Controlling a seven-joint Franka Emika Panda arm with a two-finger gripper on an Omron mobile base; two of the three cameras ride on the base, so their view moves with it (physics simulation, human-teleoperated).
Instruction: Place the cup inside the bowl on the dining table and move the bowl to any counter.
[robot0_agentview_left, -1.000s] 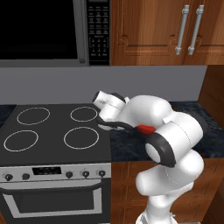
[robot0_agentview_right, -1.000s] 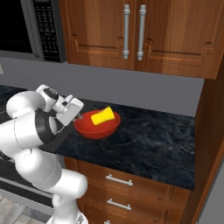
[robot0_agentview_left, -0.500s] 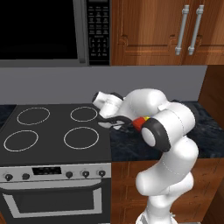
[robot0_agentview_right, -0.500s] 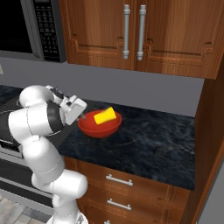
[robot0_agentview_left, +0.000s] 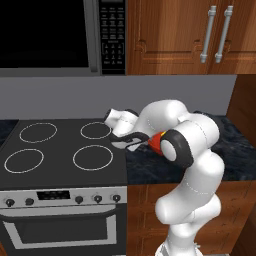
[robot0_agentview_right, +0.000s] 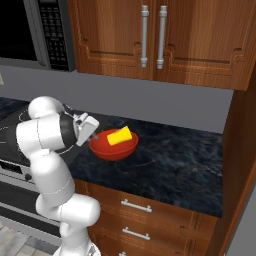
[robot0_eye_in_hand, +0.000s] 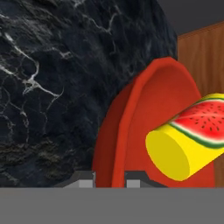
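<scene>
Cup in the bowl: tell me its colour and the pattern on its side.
The cup is yellow with a red watermelon-slice picture, clearest in the hand view.

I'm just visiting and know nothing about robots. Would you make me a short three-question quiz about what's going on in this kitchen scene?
1. True or false: the yellow cup lies on its side inside the red bowl.
2. What does the bowl sit on: (a) the stove, (b) the black stone counter, (c) a dining table?
3. Which part of the bowl do the robot's fingers close on?

Key:
1. True; the hand view shows its watermelon picture.
2. b.
3. The rim nearest the arm; one finger sits on each side of the edge.
</scene>
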